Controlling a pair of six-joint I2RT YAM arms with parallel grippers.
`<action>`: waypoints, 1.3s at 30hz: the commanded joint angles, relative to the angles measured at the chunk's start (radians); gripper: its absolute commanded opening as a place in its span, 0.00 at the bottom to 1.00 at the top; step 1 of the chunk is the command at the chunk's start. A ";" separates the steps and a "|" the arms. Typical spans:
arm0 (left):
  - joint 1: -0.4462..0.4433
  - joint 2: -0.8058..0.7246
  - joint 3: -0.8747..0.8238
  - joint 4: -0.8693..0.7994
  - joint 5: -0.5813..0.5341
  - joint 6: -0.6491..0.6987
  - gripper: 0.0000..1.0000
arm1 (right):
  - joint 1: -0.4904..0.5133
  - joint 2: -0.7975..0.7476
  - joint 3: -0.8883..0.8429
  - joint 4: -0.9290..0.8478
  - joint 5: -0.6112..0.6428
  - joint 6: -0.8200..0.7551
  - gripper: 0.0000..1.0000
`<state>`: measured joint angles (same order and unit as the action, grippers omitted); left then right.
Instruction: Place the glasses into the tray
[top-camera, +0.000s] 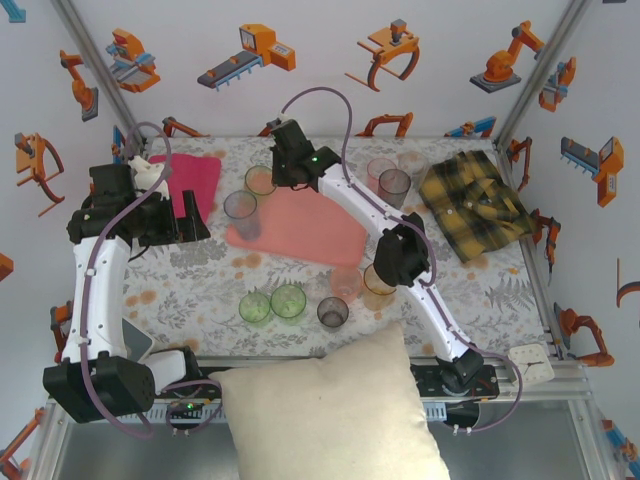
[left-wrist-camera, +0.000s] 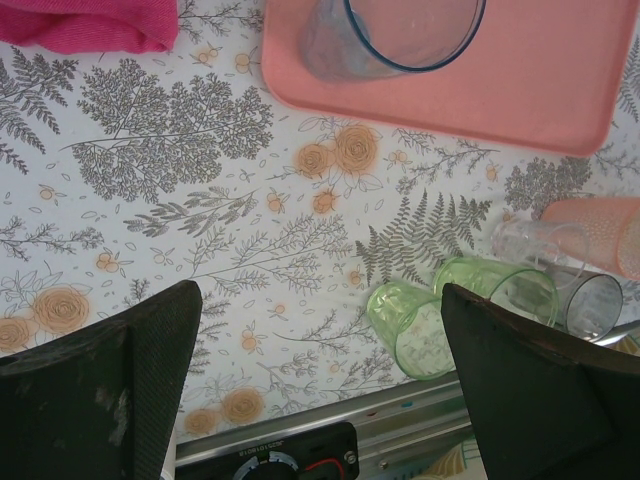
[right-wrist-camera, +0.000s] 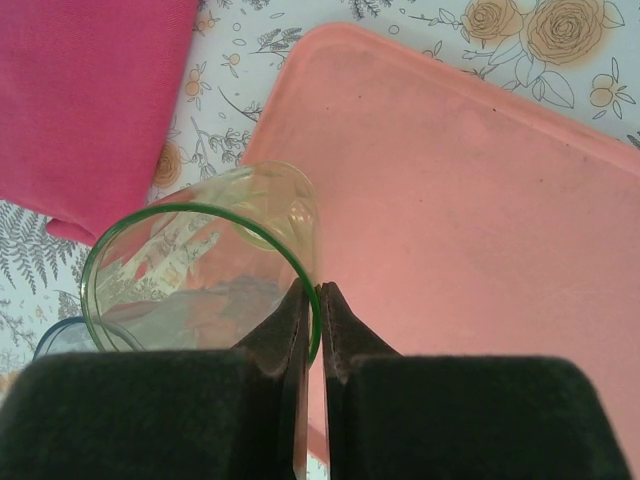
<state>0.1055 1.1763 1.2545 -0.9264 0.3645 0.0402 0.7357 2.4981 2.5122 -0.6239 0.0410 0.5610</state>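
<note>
My right gripper (top-camera: 272, 172) (right-wrist-camera: 318, 292) is shut on the rim of a green glass (top-camera: 260, 180) (right-wrist-camera: 200, 265), one finger inside it and one outside. This glass is at the far left edge of the salmon tray (top-camera: 310, 232) (right-wrist-camera: 470, 220); whether it rests there I cannot tell. A blue-rimmed glass (top-camera: 240, 210) (left-wrist-camera: 395, 35) stands on the tray's left corner. My left gripper (top-camera: 185, 222) (left-wrist-camera: 320, 390) hangs open over bare tablecloth left of the tray. Near the front stand two green glasses (top-camera: 270, 303) (left-wrist-camera: 425, 325), a dark one (top-camera: 332, 312) and orange ones (top-camera: 347, 283). Pink and grey ones (top-camera: 390, 180) stand behind.
A magenta folded cloth (top-camera: 190, 180) (right-wrist-camera: 90, 100) lies left of the tray. A yellow plaid shirt (top-camera: 470, 205) lies at the back right. A cream cushion (top-camera: 330, 410) leans over the near edge. The table's metal front rail (left-wrist-camera: 420, 420) runs well in front of my left fingers.
</note>
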 joint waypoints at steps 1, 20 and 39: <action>0.005 0.005 -0.003 0.013 0.028 0.009 0.97 | 0.008 -0.001 0.005 0.004 -0.012 0.019 0.11; 0.005 0.010 -0.004 0.015 0.030 0.005 0.97 | 0.008 0.033 0.055 0.000 -0.022 0.027 0.24; 0.005 0.027 0.005 0.016 0.034 0.006 0.97 | -0.015 0.059 0.072 0.040 -0.077 0.086 0.37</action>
<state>0.1055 1.1969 1.2541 -0.9123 0.3759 0.0402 0.7280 2.5340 2.5484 -0.6064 -0.0189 0.6266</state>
